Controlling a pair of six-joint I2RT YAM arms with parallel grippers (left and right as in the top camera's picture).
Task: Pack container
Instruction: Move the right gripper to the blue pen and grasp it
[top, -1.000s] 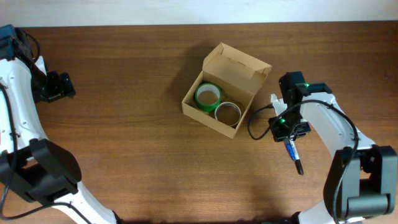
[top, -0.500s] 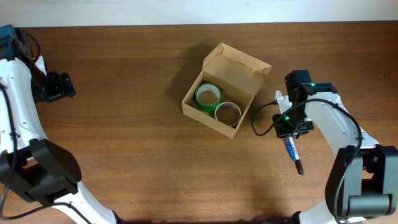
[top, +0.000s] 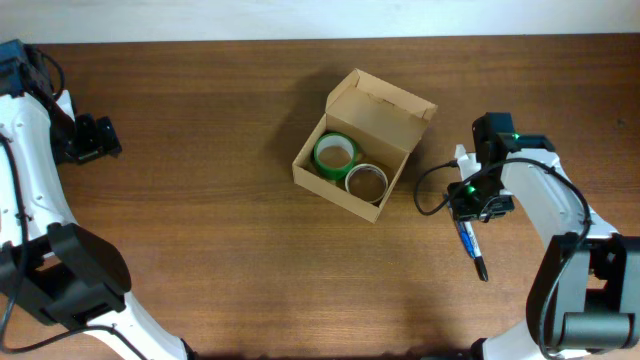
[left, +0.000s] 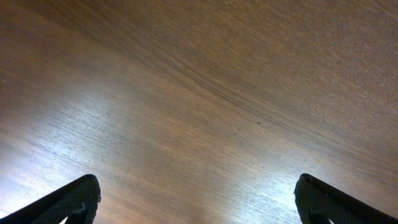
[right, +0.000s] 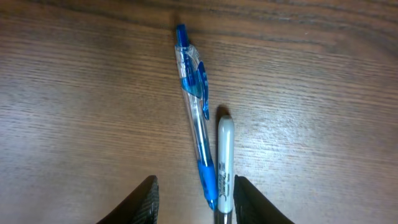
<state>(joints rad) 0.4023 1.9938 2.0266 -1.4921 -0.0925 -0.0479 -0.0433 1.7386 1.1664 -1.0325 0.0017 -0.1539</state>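
A blue pen (right: 196, 106) and a white marker (right: 224, 162) lie side by side on the wooden surface (right: 74, 93) beneath the right hand (right: 196, 194).

The brown wood-grain desk (top: 200, 120) carries an open cardboard box (top: 332, 193) near its middle, set at an angle to the desk's edges. Well to the box's right, two pens lie flat on the wood: a clear blue ballpoint (right: 198, 118) and just beside it a pale marker (right: 224, 162), which seem to touch near their lower ends.
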